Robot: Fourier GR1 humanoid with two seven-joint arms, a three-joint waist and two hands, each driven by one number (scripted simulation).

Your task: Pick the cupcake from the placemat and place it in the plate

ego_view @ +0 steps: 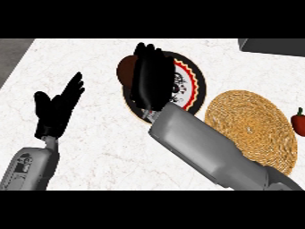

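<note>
1. Covering much of the plate (196, 85), the right hand (151, 76) and its grey forearm hide the plate's middle and lower part; the right rim, with its black, red and white pattern, shows plainly.
2. Only a brown rounded piece of the cupcake (125, 71) shows, peeping out at the left side of the right hand, over the plate's left edge. Whether it rests on the plate or is held just above it cannot be told.
3. The right hand's fingers point away up the counter and lie close against the cupcake; how far they curl round it cannot be made out, as the black hand is seen only as a dark shape.
4. The left hand (54, 109) shows at the view's left, open, fingers straight and spread, holding nothing, well apart from the plate.
5. The woven round placemat (257, 120) lies just right of the plate, its lower left part hidden under the right forearm.
6. A red pepper (304, 123) sits at the placemat's right edge.
7. A dark grey object (280, 45) at the top right is cut off by the view's edge.
</note>
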